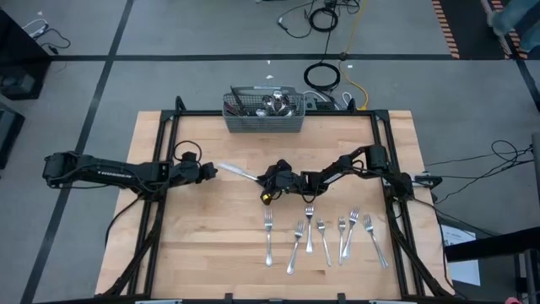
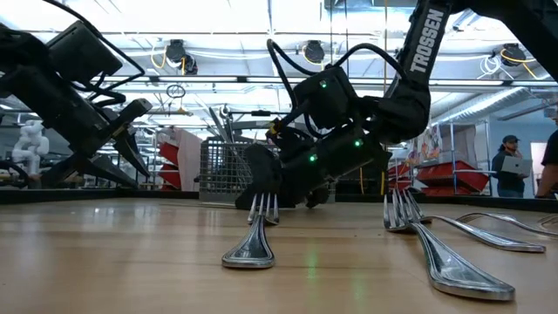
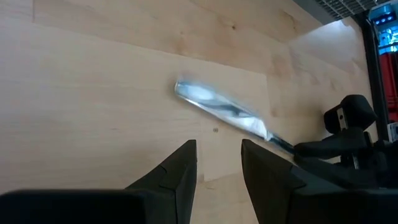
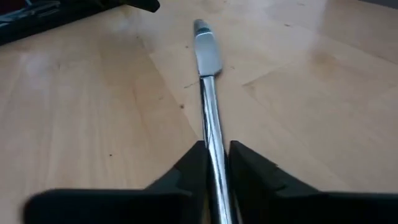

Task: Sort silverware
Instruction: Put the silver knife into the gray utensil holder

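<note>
Right now the wooden tabletop (image 1: 211,253) carries everything, with a grey wire basket (image 1: 263,122) at the middle of its far edge, full of cutlery (image 1: 274,105) standing on end. Both dark arms reach in toward the middle of the tabletop from its left and right edges.

Down near the front edge, toward the right corner, seven forks (image 1: 325,236) lie in a loose row, handles pointing at the front edge; each lies apart from its neighbours, though two near the right end come close at the tines.

At the middle of the tabletop the right gripper (image 1: 268,179) has its two fingers closed tight on the handle of a table knife (image 1: 236,172). From the right wrist view the handle runs straight between the fingers (image 4: 189,165) and the blade (image 4: 208,56) points away, low over the wood. The knife's blade end points toward the left arm.

Just beside that blade end, the left gripper (image 1: 211,171) hangs with its fingers (image 3: 177,171) parted and nothing between them, a clear gap showing over bare wood.
</note>
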Controlling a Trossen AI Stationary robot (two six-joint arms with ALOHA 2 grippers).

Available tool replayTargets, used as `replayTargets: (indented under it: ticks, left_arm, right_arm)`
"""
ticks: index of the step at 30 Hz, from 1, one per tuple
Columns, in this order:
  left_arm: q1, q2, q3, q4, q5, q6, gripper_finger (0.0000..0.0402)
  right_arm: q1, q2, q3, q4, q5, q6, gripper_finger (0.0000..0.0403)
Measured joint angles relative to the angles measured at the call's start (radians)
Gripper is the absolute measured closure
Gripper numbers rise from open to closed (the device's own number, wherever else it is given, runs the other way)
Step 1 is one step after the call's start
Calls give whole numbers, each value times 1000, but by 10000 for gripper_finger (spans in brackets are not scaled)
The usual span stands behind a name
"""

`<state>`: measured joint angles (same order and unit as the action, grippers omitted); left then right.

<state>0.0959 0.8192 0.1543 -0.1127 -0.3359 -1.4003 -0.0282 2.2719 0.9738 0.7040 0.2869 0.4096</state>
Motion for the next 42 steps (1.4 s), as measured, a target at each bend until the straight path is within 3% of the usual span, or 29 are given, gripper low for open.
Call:
replayTargets:
  ticks: [2, 7, 19, 24, 30, 35, 42]
  left_arm:
    - [0, 0, 0, 0, 2, 0, 268]
    - [0, 0, 0, 1, 11, 0, 268]
    - [0, -3, 0, -2, -54, 12, 268]
    - [0, -4, 0, -5, -50, 20, 268]
    - [0, -4, 0, -9, -47, 53, 268]
    - [0, -4, 0, -9, -40, 61, 268]
    - [0, -2, -1, -5, -40, 108, 268]
  right_arm:
    - [-2, 0, -1, 1, -19, -1, 378]
    - [-3, -1, -1, 23, -28, 12, 398]
    - [-18, -114, -10, -104, -12, -42, 401]
    - [-17, -184, -16, -188, 48, -95, 401]
    - [-16, -262, -16, -205, -20, -193, 403]
    - [-9, -299, -18, -268, -16, -212, 366]
    - [-2, -284, -95, -227, 81, -185, 253]
